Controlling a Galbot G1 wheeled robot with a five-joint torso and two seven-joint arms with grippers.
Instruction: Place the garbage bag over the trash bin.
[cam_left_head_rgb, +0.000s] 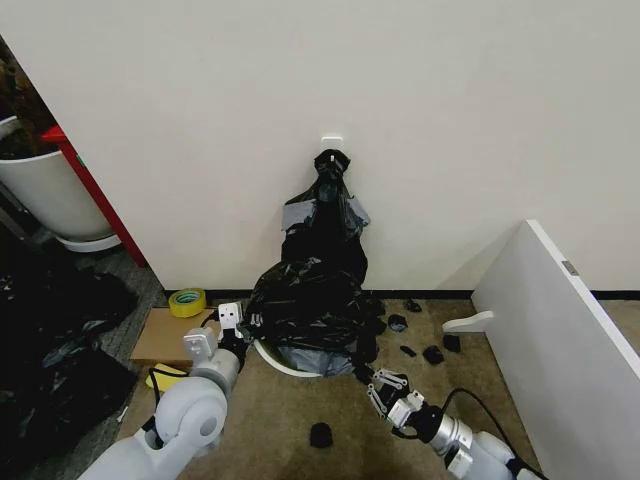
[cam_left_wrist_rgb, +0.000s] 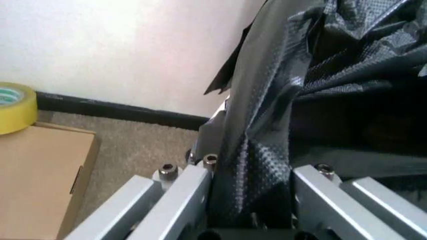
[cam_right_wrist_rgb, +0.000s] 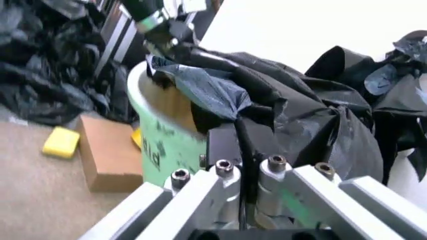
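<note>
The black garbage bag (cam_left_head_rgb: 310, 305) lies crumpled over the light green trash bin (cam_left_head_rgb: 272, 360), whose rim shows below the bag's front. My left gripper (cam_left_head_rgb: 232, 322) is at the bag's left edge, shut on a fold of the film (cam_left_wrist_rgb: 257, 165) that fills the space between its fingers (cam_left_wrist_rgb: 183, 192). My right gripper (cam_left_head_rgb: 385, 385) is low at the bag's right side, shut on a thin strand of the film (cam_right_wrist_rgb: 245, 150). In the right wrist view the bin wall (cam_right_wrist_rgb: 160, 145) is bare and part of the bag is stretched up to the left gripper (cam_right_wrist_rgb: 157, 22).
A knotted bunch of black bags (cam_left_head_rgb: 328, 200) hangs on the wall behind. A cardboard box (cam_left_head_rgb: 165, 335), a yellow tape roll (cam_left_head_rgb: 187, 301) and a yellow sponge (cam_left_head_rgb: 165, 378) sit on the left. Black scraps (cam_left_head_rgb: 320, 434) dot the carpet. A white board (cam_left_head_rgb: 560, 330) leans on the right.
</note>
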